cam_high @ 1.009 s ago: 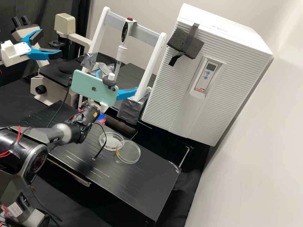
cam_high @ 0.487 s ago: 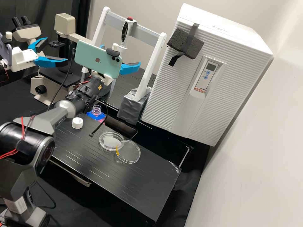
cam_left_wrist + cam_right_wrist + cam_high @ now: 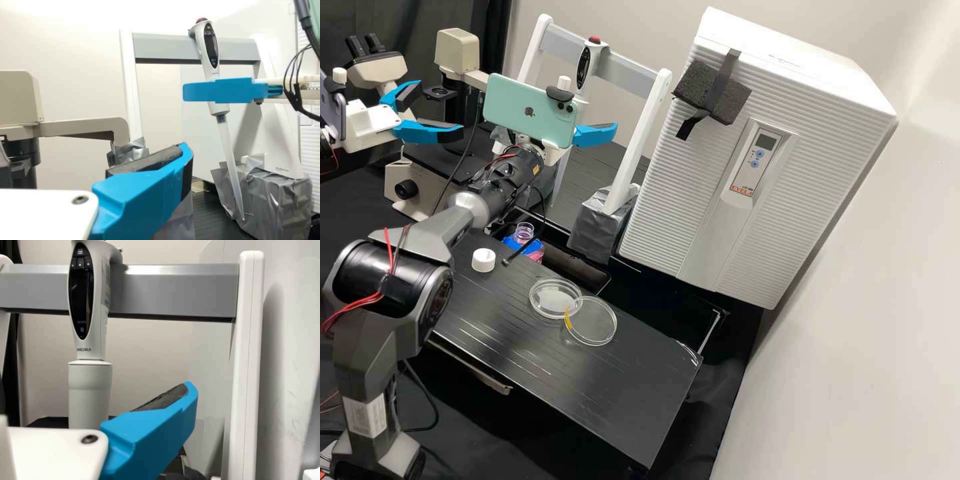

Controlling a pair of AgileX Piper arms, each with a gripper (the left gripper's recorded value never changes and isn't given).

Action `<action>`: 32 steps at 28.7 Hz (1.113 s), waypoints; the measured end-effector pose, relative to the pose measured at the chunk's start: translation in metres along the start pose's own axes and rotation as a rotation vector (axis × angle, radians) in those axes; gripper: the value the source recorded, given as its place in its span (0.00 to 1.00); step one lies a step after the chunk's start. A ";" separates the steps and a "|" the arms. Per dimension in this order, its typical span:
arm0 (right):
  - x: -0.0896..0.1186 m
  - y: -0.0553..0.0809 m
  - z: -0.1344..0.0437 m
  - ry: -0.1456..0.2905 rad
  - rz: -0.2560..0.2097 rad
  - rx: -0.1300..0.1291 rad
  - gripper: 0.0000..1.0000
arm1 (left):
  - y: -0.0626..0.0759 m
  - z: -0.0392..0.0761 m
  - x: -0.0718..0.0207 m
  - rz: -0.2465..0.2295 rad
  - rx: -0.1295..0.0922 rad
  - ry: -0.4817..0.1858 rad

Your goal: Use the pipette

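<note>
Blue fingers (image 3: 595, 135) spread, my right gripper (image 3: 579, 119) is hovering beside the white dark-screened pipette (image 3: 585, 63), ready for clamping; left gripper (image 3: 435, 105), also spread, is idling well apart from it.

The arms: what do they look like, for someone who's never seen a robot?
The right arm is dark grey, with fat round joints, red wires, a black cable and a mint phone on its wrist. The left gripper and right gripper are white with bright blue fingers.
</note>
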 end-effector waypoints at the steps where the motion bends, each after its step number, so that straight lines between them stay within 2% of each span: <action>1: 0.000 0.000 0.000 0.000 0.001 0.000 0.00 | 0.000 0.000 0.0000 0.000 0.000 0.000; 9: 0.002 0.004 -0.002 -0.004 0.017 0.002 0.00 | -0.007 -0.002 0.0017 -0.021 0.000 0.006; 14: 0.004 0.006 -0.004 0.000 0.026 -0.014 0.00 | -0.007 -0.002 0.0017 -0.022 0.007 0.001; 17: 0.006 0.006 -0.003 -0.006 0.028 -0.015 0.00 | -0.007 -0.002 0.0017 -0.022 0.010 -0.002; 25: 0.009 -0.006 0.000 -0.022 -0.013 -0.012 0.00 | -0.006 -0.005 0.0016 -0.021 0.015 0.006; 32: 0.010 -0.007 0.001 -0.029 -0.022 -0.006 0.00 | -0.006 -0.005 0.0016 -0.021 0.015 0.007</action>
